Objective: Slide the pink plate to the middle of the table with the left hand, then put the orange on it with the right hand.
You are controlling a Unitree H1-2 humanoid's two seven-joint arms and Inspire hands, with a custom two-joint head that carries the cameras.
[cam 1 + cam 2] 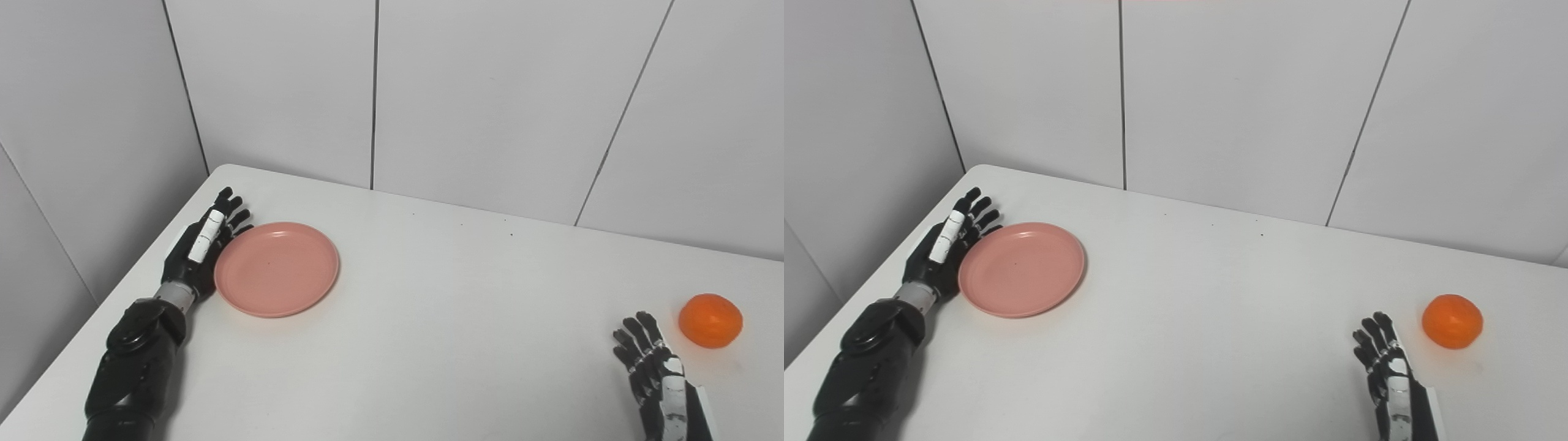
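The pink plate (277, 268) lies flat on the white table (441, 294) at its left side, near the left edge. My left hand (203, 240) is open, fingers straight, standing on its edge against the plate's left rim. The orange (710, 320) sits on the table at the far right. My right hand (652, 367) is open and empty, fingers apart, resting low on the table just left of and nearer than the orange, not touching it.
White wall panels (490, 92) rise behind the table's back edge and along its left side. The table's left edge (122, 275) runs close beside my left arm.
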